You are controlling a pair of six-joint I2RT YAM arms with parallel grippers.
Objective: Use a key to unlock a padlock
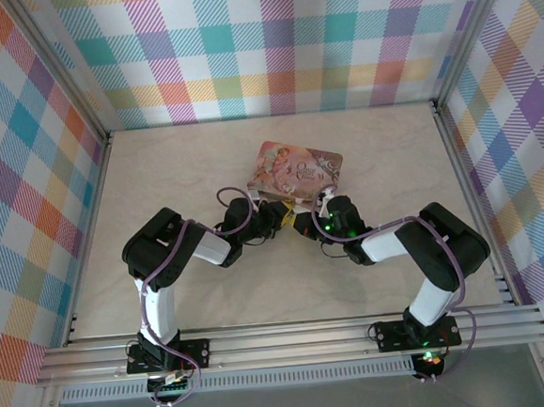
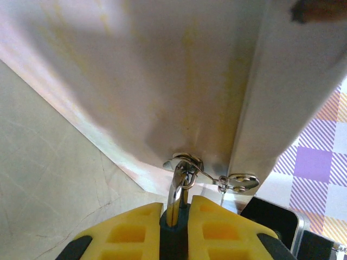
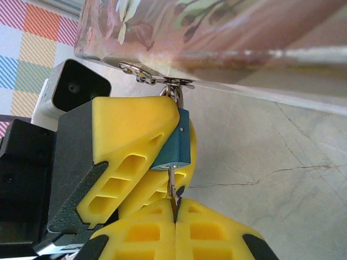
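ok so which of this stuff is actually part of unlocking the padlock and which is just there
In the job:
- small blue-and-silver metal padlock, gripped in the left jaws
- thin silver metal key, gripped in the right jaws, at the padlock's underside

Just there:
- pink illustrated rectangular box, the padlock's shackle at its silver clasp
- pale table
- plaid walls
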